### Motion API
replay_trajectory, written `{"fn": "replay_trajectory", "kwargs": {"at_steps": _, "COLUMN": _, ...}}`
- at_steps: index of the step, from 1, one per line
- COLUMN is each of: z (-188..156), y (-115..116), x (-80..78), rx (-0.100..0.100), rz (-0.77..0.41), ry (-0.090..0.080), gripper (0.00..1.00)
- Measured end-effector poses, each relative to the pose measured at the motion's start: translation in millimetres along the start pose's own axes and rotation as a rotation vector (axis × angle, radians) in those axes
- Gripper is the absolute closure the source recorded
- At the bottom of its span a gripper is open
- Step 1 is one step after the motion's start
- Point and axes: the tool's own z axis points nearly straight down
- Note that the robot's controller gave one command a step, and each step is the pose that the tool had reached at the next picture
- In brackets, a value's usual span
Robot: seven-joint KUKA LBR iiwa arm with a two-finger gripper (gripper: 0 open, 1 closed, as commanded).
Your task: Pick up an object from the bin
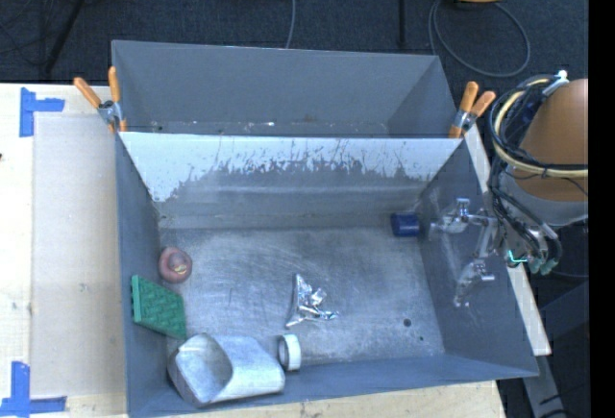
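In the grey metal bin (250,258), toward its far right corner, a small blue block (405,225) lies just beside the gripper (471,245), fingers spread and empty; it looks light and stiff, best pinched across its short sides.

The gripper (468,246) hangs at the right wall of the bin (288,185), fingers spread, near a blue block (405,225). Crumpled foil (309,303), a cup (226,368) and a green pad (159,305) lie further left.

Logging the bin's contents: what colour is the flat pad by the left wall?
Green; the flat pad shows best in the camera view.
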Motion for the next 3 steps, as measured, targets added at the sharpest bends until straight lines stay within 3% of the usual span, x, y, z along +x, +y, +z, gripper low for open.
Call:
{"fn": "replay_trajectory", "kwargs": {"at_steps": 1, "z": 118, "y": -6, "x": 43.6, "rx": 0.004, "rz": -0.165, "ry": -0.019, "gripper": 0.00}}
{"fn": "replay_trajectory", "kwargs": {"at_steps": 2, "z": 101, "y": 73, "x": 48.9, "rx": 0.000, "rz": -0.337, "ry": -0.009, "gripper": 0.00}}
{"fn": "replay_trajectory", "kwargs": {"at_steps": 3, "z": 101, "y": 184, "x": 5.3, "rx": -0.002, "rz": -0.274, "ry": -0.011, "gripper": 0.00}}
